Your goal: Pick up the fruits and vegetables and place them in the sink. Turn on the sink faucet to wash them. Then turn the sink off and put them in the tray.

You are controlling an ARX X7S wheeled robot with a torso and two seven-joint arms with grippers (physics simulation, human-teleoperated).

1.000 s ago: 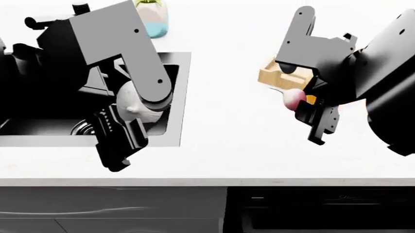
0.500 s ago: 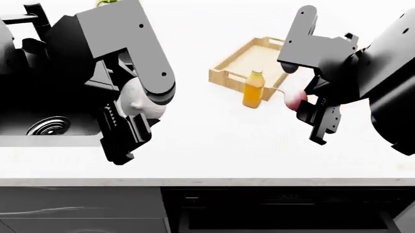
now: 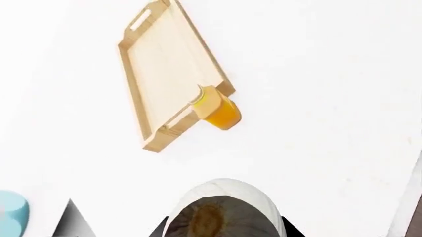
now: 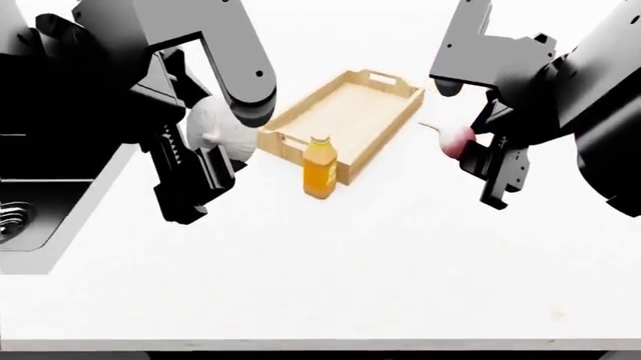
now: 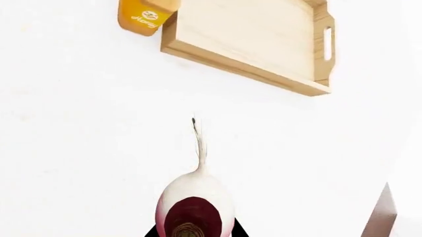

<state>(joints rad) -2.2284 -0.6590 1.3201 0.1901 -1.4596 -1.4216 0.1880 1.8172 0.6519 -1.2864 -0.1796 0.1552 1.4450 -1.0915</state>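
Note:
My left gripper (image 4: 200, 176) is shut on the whitish garlic-like bulb (image 4: 215, 127), held above the white counter to the left of the tray. In the left wrist view the bulb (image 3: 224, 210) fills the space between the jaws. My right gripper (image 4: 481, 169) is shut on the pink-red radish (image 4: 455, 141), held in the air to the right of the tray, its thin white root pointing toward it. The radish (image 5: 195, 197) sits between the jaws in the right wrist view. The light wooden tray (image 4: 346, 112) (image 3: 168, 74) (image 5: 250, 34) lies between both arms with nothing in it. The black sink (image 4: 70, 225) shows at the left edge. The faucet is out of view.
An orange bottle (image 4: 320, 168) (image 3: 218, 108) (image 5: 142, 15) with a yellow cap stands upright against the tray's near long side. A bit of a light blue pot (image 3: 10, 212) shows in the left wrist view. The counter's front edge runs along the bottom of the head view.
The head view has swung to the right: the sink has slid to the left edge, and the tray and bottle have come to the middle. Both grippers still hold their items.

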